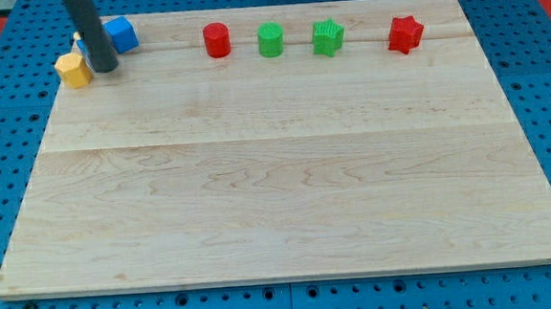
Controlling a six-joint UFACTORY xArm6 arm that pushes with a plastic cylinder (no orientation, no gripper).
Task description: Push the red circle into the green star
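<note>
Your arm has no claw at all, so nothing is apart, together or clamped; it ends in a plain rod, and my tip (105, 68) stands at the board's upper left corner. It sits between the yellow block (74, 69), just at its 9 o'clock side, and the blue block (119, 35), at about 1 o'clock. Whether the tip touches either of them, you cannot tell surely from this view, because the rod hides the gap.

From the tip, the red circle (216, 40) lies at about 3 o'clock, slightly upward, well apart. Beyond it on the same row stands a green cylinder (269, 40), and then the green star (328, 37), also toward 3 o'clock from the circle. A red star (405, 33) is farther still.

So the push line runs along the row toward 3 o'clock, and your tip is already on the correct side. In my judgement the green cylinder stands in the way; you probably must steer the circle around it.
</note>
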